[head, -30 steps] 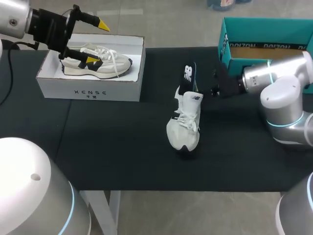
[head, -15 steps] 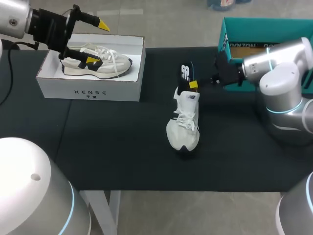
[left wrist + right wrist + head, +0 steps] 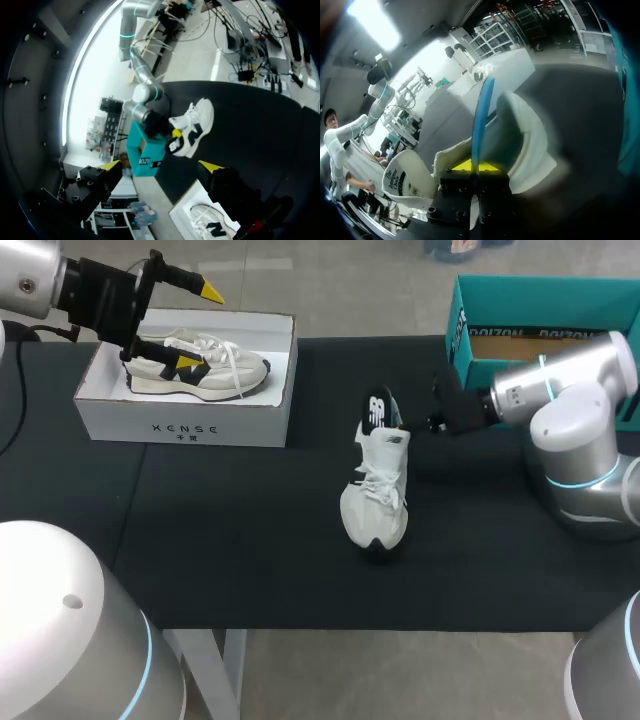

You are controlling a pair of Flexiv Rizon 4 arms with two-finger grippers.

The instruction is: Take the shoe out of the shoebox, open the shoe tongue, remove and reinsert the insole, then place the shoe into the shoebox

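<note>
A white shoe (image 3: 376, 495) lies on the black table (image 3: 240, 540), toe toward the front edge. Its insole (image 3: 380, 410), black on top and blue underneath, stands up out of the heel opening. My right gripper (image 3: 408, 426) comes in from the right and is shut on the insole. In the right wrist view the blue insole edge (image 3: 482, 110) runs between the yellow tips of that gripper (image 3: 472, 166), with the shoe (image 3: 525, 140) around it. My left gripper (image 3: 200, 327) hangs open above a white shoebox (image 3: 185, 418). The left wrist view looks past the left gripper (image 3: 159, 166) to the shoe (image 3: 196, 122).
The white shoebox at the back left holds a second sneaker (image 3: 195, 365). A teal shoebox (image 3: 540, 315) stands open at the back right, behind my right arm (image 3: 570, 400).
My right gripper has shut on the insole, rose with it, then came back down a little. The insole stands slightly lower. The left arm has not moved.
</note>
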